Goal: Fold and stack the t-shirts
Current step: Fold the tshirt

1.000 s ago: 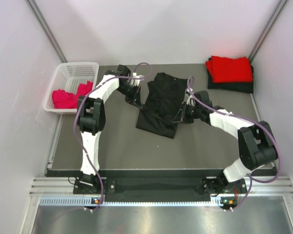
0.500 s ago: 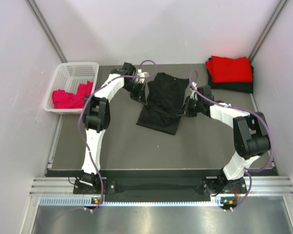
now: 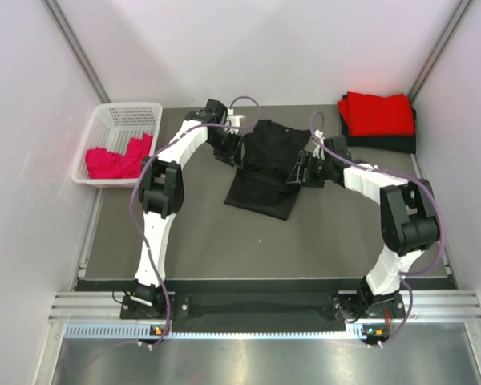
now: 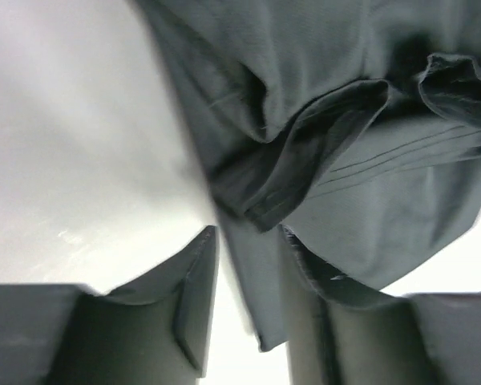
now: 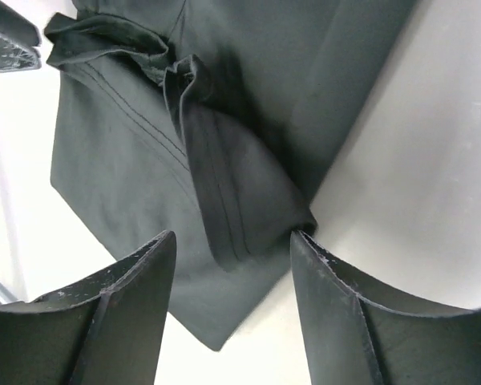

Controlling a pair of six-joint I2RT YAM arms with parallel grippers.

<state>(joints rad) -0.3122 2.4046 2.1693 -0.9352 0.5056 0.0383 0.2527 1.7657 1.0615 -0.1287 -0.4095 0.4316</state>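
surface (image 3: pixel 184 241): dark mat; both arms reach to its far half.
black shirt (image 3: pixel 264 164): mid-surface, between the two grippers. Partly folded, far part bunched, near part flat and skewed toward near-left.
stack (image 3: pixel 377 112): far right corner, red folded on top, black layer under it. Well apart from the black shirt.
basket (image 3: pixel 120 112): far left, white lattice.
pink shirt (image 3: pixel 108 163): crumpled in the basket's near half, not yet folded.
left gripper (image 4: pixel 247 265): at the shirt's left edge, jaws parted. A hem strip runs between them but they are not pinching it.
right gripper (image 5: pixel 231 241): at the shirt's right edge, jaws wide. A folded sleeve edge sits in the gap and nothing is held.
step: looks like a fold being laid down, mid-task; one shirt on the mat, one still in the basket.
do it well: lift both grippers straight off so the loose hems don't drag, then flatten the bunched far part before the next fold. Square the skewed near edge and take both layers at each corner.
risk: cloth snagging on a finger and undoing the fold.
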